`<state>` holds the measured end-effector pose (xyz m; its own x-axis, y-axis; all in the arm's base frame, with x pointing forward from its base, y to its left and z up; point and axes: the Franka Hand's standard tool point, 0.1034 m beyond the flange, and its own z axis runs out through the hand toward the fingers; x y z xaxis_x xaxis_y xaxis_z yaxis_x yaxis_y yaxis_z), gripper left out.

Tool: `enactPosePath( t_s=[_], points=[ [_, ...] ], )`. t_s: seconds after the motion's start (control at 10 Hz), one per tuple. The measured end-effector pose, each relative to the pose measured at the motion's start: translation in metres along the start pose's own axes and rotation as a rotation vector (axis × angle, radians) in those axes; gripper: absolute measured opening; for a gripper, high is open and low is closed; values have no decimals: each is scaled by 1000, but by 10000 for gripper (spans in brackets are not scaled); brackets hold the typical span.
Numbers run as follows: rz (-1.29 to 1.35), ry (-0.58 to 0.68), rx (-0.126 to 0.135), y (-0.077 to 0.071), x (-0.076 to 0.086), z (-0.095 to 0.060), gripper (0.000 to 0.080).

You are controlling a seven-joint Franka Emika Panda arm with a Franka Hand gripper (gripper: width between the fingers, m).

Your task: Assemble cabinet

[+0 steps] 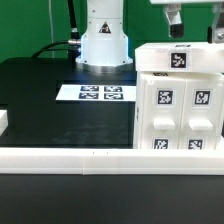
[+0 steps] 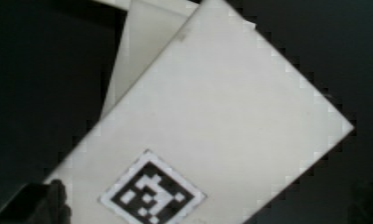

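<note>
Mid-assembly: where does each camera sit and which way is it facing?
Exterior view: off the arm, low, facing the arm's base across the rail and table; cabinet on the exterior view's right, gripper above it.
Wrist view: on the wrist, close on a tilted white tagged panel; a dark shape, maybe a finger, at the edge.
Shared: likely the cabinet's panel.

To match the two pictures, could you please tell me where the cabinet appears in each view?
Exterior view: the cabinet stands at the exterior view's right.
Wrist view: the cabinet fills most of the picture.
Shared landmark: the black-and-white marker tags on its white panels.
</note>
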<state>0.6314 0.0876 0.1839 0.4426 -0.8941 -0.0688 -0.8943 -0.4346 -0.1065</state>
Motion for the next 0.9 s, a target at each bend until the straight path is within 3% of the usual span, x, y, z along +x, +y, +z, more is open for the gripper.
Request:
enactPosePath(
  t_s=[0.9],
  points=[
    [-808, 3, -13, 0, -1, 0, 797]
  ],
)
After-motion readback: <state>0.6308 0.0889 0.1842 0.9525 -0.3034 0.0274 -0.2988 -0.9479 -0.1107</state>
